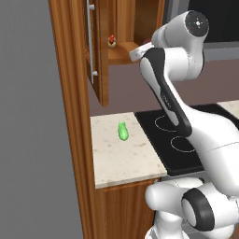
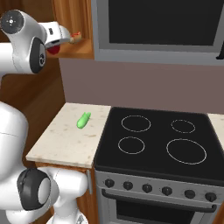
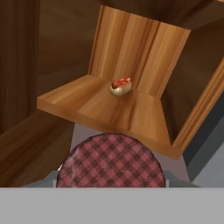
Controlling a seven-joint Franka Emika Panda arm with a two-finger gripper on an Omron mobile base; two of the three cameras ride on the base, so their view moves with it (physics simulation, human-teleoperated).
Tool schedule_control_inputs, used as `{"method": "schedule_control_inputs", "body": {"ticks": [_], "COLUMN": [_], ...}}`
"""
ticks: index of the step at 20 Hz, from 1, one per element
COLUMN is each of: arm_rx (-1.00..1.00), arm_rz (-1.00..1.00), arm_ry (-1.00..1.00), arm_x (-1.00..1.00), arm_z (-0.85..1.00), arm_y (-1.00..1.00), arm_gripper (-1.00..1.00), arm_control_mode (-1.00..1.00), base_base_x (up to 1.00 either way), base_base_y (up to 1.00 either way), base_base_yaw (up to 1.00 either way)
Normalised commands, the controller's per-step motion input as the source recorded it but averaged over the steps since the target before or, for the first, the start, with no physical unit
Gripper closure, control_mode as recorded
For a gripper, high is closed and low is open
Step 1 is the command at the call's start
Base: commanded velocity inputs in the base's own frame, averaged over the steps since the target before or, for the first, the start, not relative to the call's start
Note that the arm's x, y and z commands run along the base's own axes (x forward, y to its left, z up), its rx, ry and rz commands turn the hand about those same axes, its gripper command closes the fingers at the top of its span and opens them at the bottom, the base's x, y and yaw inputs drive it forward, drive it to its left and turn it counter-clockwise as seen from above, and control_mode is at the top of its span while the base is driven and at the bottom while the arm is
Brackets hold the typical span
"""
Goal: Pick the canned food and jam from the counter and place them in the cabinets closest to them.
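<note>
The jam (image 3: 111,162), a jar with a red plaid lid, sits low in the hand view with my gripper (image 3: 111,183) shut on it. It is held in the air just in front of the open cabinet's shelf (image 3: 109,109). In the left base view the gripper (image 1: 139,52) hovers at the front edge of the shelf (image 1: 122,53), beside the open door (image 1: 100,51) with its silver bar handle. From the right, a red part of the jam (image 2: 54,49) shows under the hand. The canned food is out of view.
A small tan and red object (image 3: 120,86) lies at the back of the shelf. A green vegetable (image 1: 123,132) rests on the beige counter (image 1: 121,158). The black stove (image 2: 153,144) is to the right, with the grey microwave (image 2: 162,26) above it.
</note>
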Motion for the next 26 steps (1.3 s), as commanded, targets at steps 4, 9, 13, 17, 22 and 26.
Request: {"method": "schedule_control_inputs", "body": {"ticks": [4, 9, 13, 17, 22, 26], "arm_rx": [0.0, 0.0, 0.0, 0.0, -0.02, -0.06], "arm_rz": [0.0, 0.0, 0.0, 0.0, 0.0, 0.0], "arm_ry": [0.08, 0.1, 0.08, 0.02, 0.0, 0.0], "arm_x": [0.37, 0.39, 0.47, 0.32, 0.29, 0.33], "arm_z": [0.0, 0.0, 0.0, -0.01, -0.06, -0.16], "arm_y": [0.0, 0.0, 0.01, 0.0, 0.03, 0.06], "arm_gripper": [1.0, 1.0, 1.0, 1.0, 1.0, 1.0], "arm_control_mode": [-1.0, -1.0, -1.0, -1.0, -1.0, -1.0], "base_base_x": [0.0, 0.0, 0.0, 0.0, 0.0, 0.0], "base_base_y": [0.0, 0.0, 0.0, 0.0, 0.0, 0.0], "base_base_yaw": [0.0, 0.0, 0.0, 0.0, 0.0, 0.0]}}
